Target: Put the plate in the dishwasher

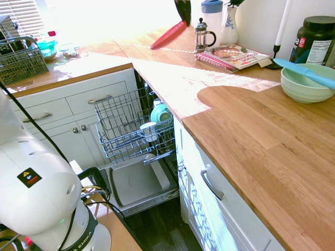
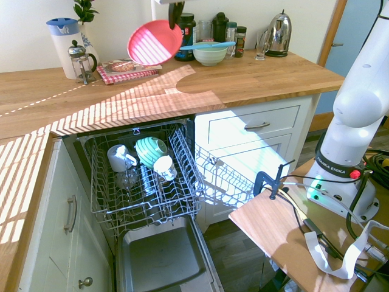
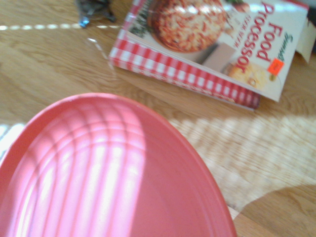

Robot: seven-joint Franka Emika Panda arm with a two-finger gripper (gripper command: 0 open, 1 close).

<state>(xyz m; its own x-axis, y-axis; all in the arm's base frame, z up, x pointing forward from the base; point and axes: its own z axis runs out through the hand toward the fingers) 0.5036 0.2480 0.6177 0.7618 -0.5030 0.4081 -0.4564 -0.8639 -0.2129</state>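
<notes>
Pink-red plastic catches the sun: the plate hangs in the air above the back of the counter, pinched at its upper rim by the dark gripper, whose fingers are pressed onto the edge. It tilts steeply, face turned outward, with blind-stripes of light across it. It touches nothing below; the cookbook lies on the wood nearby, and the wrist view shows the plate's smooth shallow dish beside the red-checked cover.

The dishwasher stands open under the counter's front edge, its grey wire rack pulled out over the dropped door. A teal cup and white mugs fill the rack's middle; the tines at the side nearest the arm's base look bare.

To my eye the carry is the step in hand, and the plate has a good way to travel: forward past the counter's front edge, then down. Doing it well means keeping that rim pinch firm, since slick plastic held at one edge could swing or slip. The plate should go down on edge, lined up with the wire tines so it drops between two rows, clear of the cup and mugs. Letting go only once the lower rim rests in the rack would spare a clatter.

Nearby, well apart from the plate's path, stand a glass French press, a pale green bowl with a blue spatula across it, and a shiny kettle. The counter is warm, oiled wood with a fine grain.
</notes>
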